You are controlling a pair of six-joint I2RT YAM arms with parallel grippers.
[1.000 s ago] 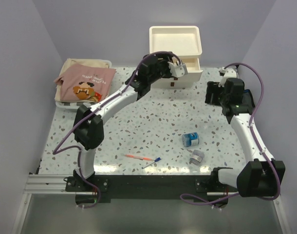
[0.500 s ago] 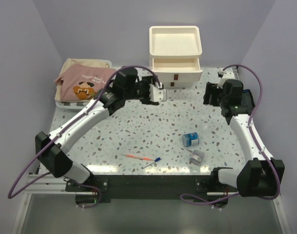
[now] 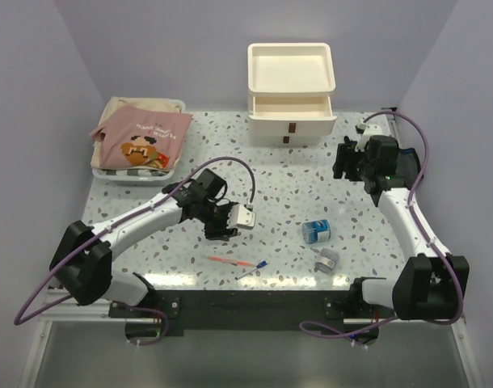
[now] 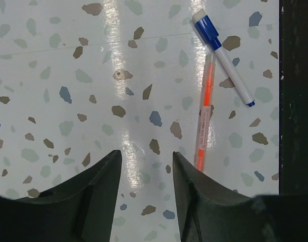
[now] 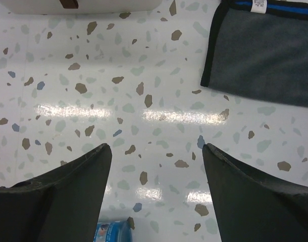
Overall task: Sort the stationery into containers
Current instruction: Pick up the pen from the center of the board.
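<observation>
A thin red pen (image 4: pixel 204 111) and a blue-capped pen (image 4: pixel 222 48) lie side by side near the table's front edge; the same red pen (image 3: pixel 230 261) and blue pen (image 3: pixel 254 270) show from above. My left gripper (image 4: pixel 146 154) hangs open just over the table, the red pen beside its right finger, nothing between the jaws. From above, the left gripper (image 3: pixel 224 229) sits slightly behind the pens. My right gripper (image 5: pixel 156 146) is open and empty over bare table. A blue roll (image 3: pixel 316 231) and a grey roll (image 3: pixel 326 260) lie front right. The cream drawer unit (image 3: pixel 291 89) stands at the back, top drawer pulled out. A dark pouch (image 5: pixel 265 50) lies flat.
A white basket (image 3: pixel 109 171) with folded cloth sits at the back left. The black front rail (image 4: pixel 295 101) runs just beyond the pens. The blue roll (image 5: pixel 111 233) lies below my right gripper's left finger. Purple walls close in the table on three sides.
My left arm has swung from the drawer unit down to the front of the table, above the pens, its jaws narrowing somewhat. The right arm has shifted slightly left.
</observation>
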